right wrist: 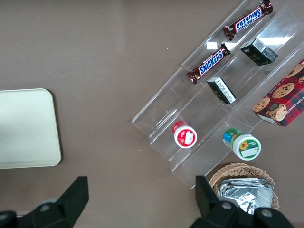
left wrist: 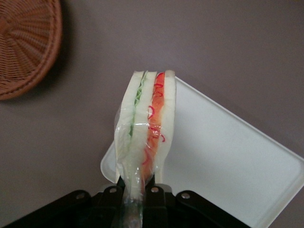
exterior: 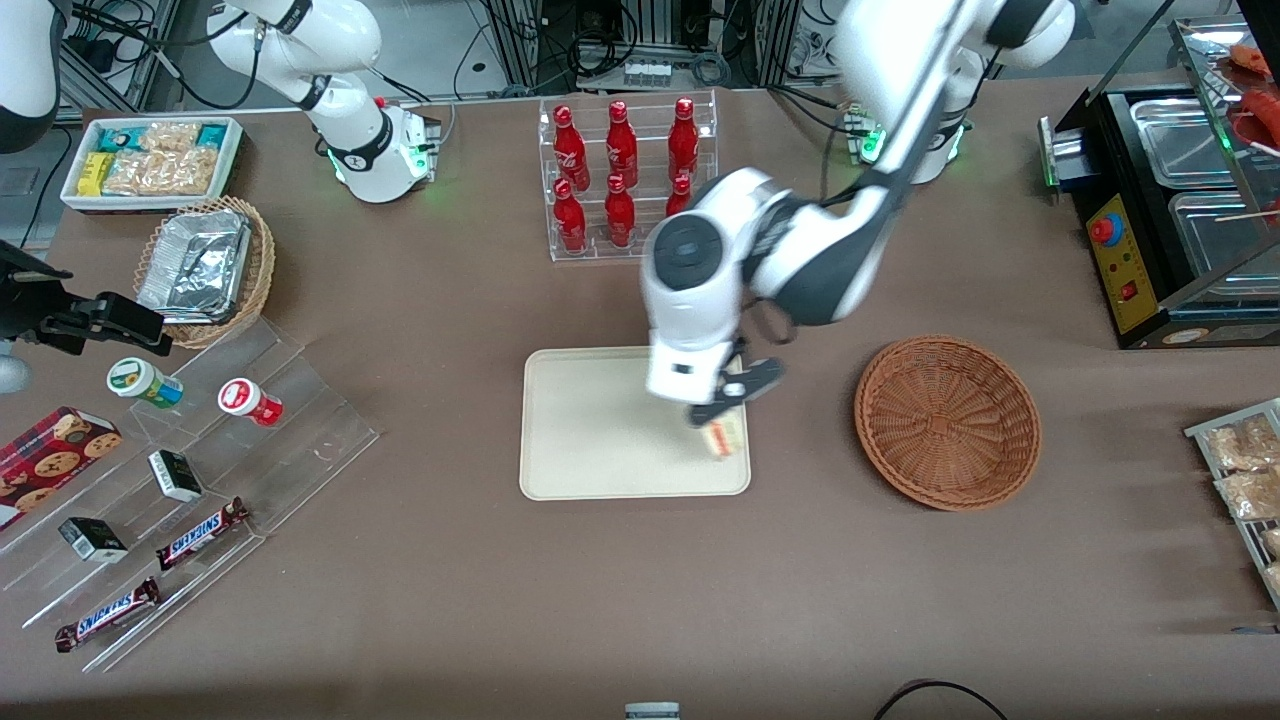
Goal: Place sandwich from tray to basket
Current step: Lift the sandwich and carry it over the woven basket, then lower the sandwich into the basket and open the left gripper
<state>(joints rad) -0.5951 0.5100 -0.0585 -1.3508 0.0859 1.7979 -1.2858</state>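
Counting kinds. One gripper (exterior: 708,412) is hovering above one cream tray (exterior: 600,430), its two fingers gripping one sandwich (left wrist: 148,123). Two baskets are showing: one brown basket (exterior: 945,430), one pale basket (exterior: 263,265). Six red bottles (exterior: 570,150) are standing in one clear rack (exterior: 545,180). One stepped stand (exterior: 320,440) is carrying two chocolate bars (exterior: 205,532), two small dark boxes (exterior: 175,475), two lidded tubs (exterior: 145,382). One cookie box (exterior: 50,460) is also showing. One oven (exterior: 1120,270) is holding two metal trays (exterior: 1185,145). Foil packs (exterior: 195,265): number staying unclear.
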